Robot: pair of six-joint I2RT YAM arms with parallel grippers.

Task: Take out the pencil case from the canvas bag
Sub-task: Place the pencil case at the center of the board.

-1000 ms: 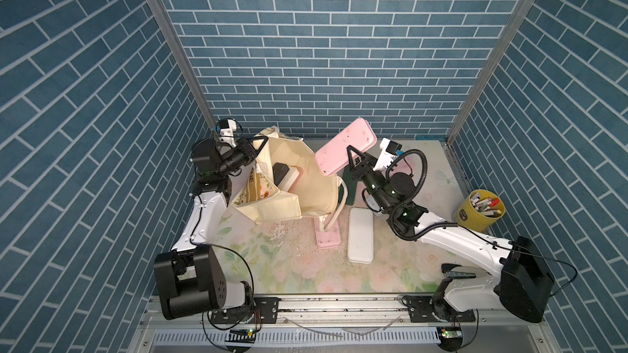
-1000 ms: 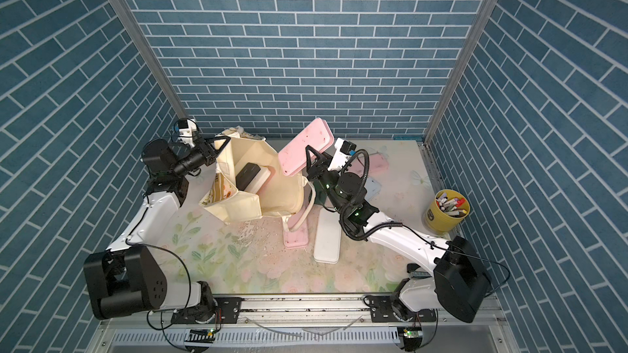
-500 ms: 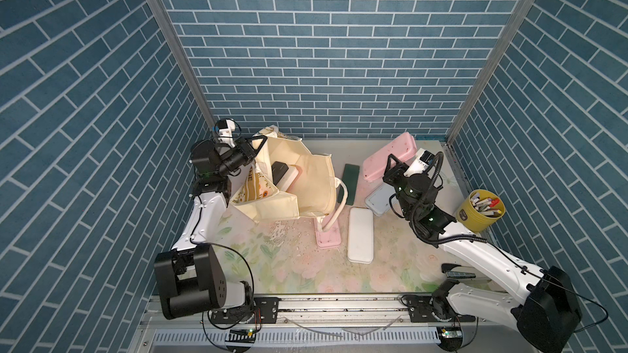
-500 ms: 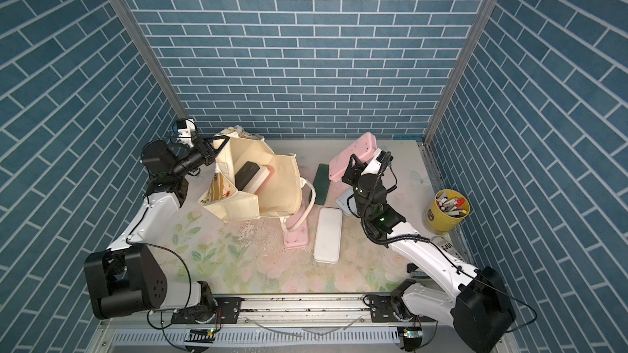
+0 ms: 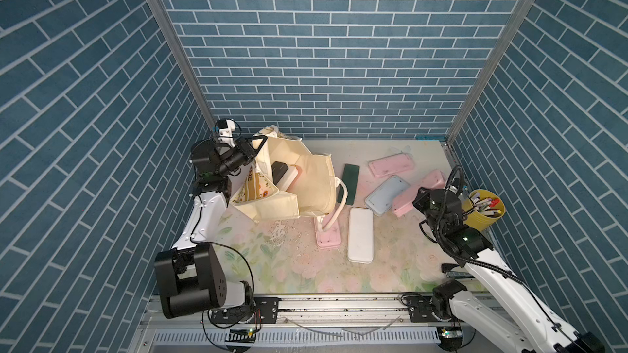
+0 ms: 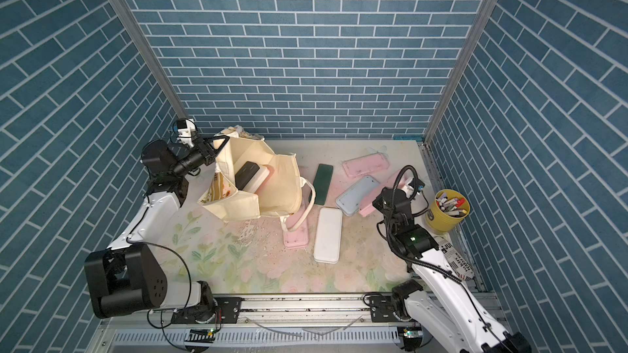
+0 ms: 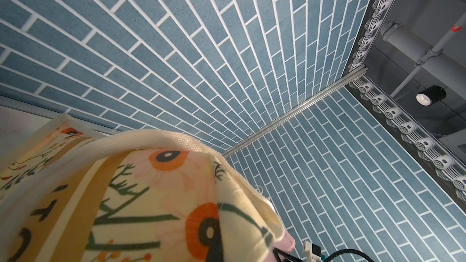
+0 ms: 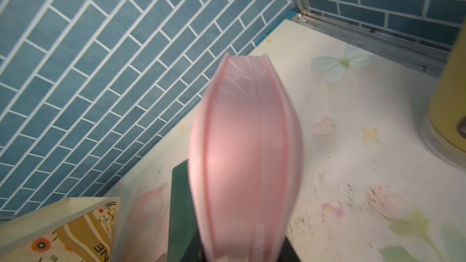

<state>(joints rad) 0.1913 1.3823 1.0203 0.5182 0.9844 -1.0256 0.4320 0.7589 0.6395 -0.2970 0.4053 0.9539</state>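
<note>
1 canvas bag, 1 yellow cup, 6 cases outside the bag, 2 arms.

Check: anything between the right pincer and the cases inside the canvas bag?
Yes: right pincer is shut on a pink case. The canvas bag gapes, left pincer holding its rim; nothing visible covers the black case inside.

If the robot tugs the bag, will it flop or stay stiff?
Probably flops: the bag sags in folds where the left gripper pinches its rim. Likely heavier than it looks, with cases inside, so it may drag.
</note>
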